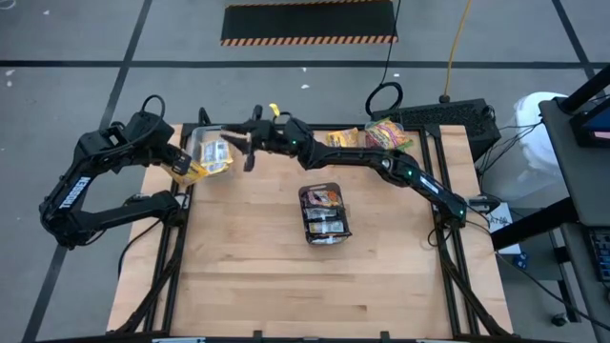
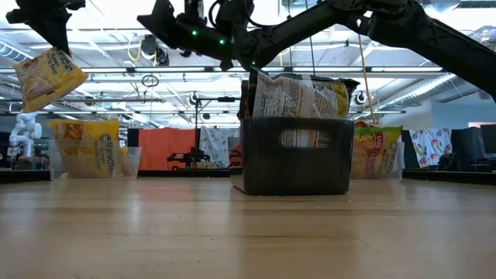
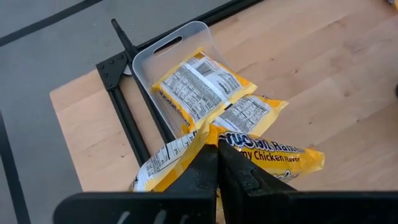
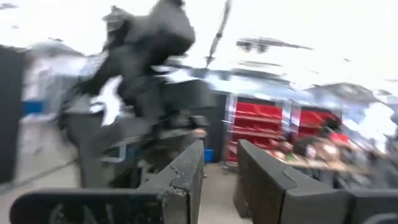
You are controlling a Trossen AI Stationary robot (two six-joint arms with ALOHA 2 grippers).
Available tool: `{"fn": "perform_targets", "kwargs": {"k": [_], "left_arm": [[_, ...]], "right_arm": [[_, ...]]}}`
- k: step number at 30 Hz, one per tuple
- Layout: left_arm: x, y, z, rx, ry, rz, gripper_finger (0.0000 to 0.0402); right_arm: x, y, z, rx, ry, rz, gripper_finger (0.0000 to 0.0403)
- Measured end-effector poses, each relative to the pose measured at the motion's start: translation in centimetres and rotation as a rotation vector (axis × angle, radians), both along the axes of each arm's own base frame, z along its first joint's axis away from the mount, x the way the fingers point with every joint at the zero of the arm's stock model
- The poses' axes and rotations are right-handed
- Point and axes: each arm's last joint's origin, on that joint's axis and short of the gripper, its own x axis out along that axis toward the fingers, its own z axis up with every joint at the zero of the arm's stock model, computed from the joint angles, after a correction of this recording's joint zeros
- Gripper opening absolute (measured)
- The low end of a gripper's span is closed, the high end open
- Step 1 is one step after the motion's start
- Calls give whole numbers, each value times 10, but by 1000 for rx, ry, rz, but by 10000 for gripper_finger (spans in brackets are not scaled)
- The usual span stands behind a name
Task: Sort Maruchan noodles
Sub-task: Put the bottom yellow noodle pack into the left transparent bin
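My left gripper [image 3: 217,163] is shut on a yellow noodle packet [image 3: 273,154], which hangs at the table's far left [image 1: 194,172], high above the tabletop in the low view [image 2: 48,77]. Just beyond it a clear tub [image 3: 144,61] holds two yellow packets [image 3: 202,87]. My right gripper [image 1: 242,143] is stretched across to the far left, beside that tub [image 1: 212,151]. It is open, tipped upward, with nothing between its fingers [image 4: 186,180]. A dark grey tray [image 1: 325,215] at the table's middle holds packets with white panels. My left gripper pinches the yellow packet by an edge [image 3: 210,133] between its two shut fingers, coming from above and slanting down. The packet hangs tilted below the fingers, clear of the table and of the tub.
A second clear tub [image 1: 387,137] with green-edged orange packets stands at the far right [image 2: 377,151]. The right arm [image 1: 400,171] spans the table's far side. Black frame rails [image 3: 124,93] run along the table's edges. Bare wood lies near the front [image 1: 305,286].
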Motion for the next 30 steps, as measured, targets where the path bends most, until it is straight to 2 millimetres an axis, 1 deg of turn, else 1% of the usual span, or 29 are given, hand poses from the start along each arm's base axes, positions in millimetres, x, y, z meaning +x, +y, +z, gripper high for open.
{"fn": "perform_targets", "kwargs": {"k": [3, 5, 8, 13, 15, 17, 21, 24, 27, 30], "left_arm": [[0, 0, 0, -1, 2, -2, 2], [-1, 0, 0, -6, 9, -2, 2], [-2, -1, -1, -15, 27, -13, 2], [-4, -4, -3, -38, 61, -23, 3], [-5, -4, -4, -48, 72, -22, 3], [-5, -5, -4, -49, 73, -24, 3], [-5, -5, -4, -49, 74, -25, 3], [-5, -4, -4, -48, 74, -26, 3], [-5, -4, -4, -45, 80, -36, 3], [-5, -5, -4, -43, 87, -52, 3]], "right_arm": [[0, -5, -1, 143, -8, -77, 91], [-1, -10, -2, 192, -5, -92, 91], [-2, -13, 1, 208, -12, -94, 91], [2, -16, 20, 197, -30, -174, 91], [7, -18, 21, 195, -44, -171, 91], [14, -19, 13, 222, -49, -159, 91], [22, -21, -16, 278, 6, -152, 91], [25, -22, -27, 347, 52, -134, 91], [27, -24, -37, 359, 157, -155, 91], [28, -25, -46, 314, 273, -131, 91]]}}
